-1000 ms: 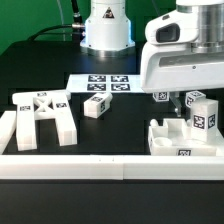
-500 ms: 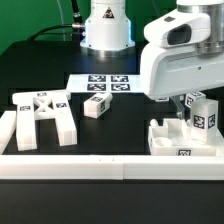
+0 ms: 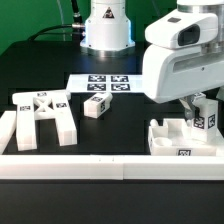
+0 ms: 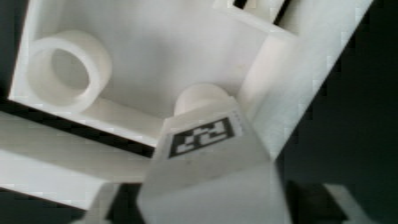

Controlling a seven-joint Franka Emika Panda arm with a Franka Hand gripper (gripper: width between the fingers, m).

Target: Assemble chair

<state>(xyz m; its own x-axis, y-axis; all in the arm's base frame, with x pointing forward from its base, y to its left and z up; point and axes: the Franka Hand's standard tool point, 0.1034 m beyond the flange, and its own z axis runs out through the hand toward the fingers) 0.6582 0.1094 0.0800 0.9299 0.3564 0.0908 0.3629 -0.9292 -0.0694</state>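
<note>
My gripper (image 3: 198, 108) hangs over the chair parts at the exterior view's right, the arm's white housing hiding most of it. In the wrist view a tall white chair piece with a marker tag (image 4: 205, 150) stands between the dark fingers (image 4: 121, 205). The gripper (image 4: 210, 205) is closing on it, a finger at each side. The same tagged piece (image 3: 206, 118) rises beside a low white chair slab (image 3: 168, 138), whose round hole (image 4: 71, 70) shows in the wrist view. A leg frame (image 3: 40, 115) and a small block (image 3: 97, 106) lie at the exterior view's left.
The marker board (image 3: 100, 82) lies flat at the back centre, in front of the robot base (image 3: 105, 25). A low white border wall (image 3: 100, 166) runs along the front edge and turns up at the exterior view's left.
The gripper has turned in place over the tagged piece. The jaws have gone from wide open to about half open around it.
</note>
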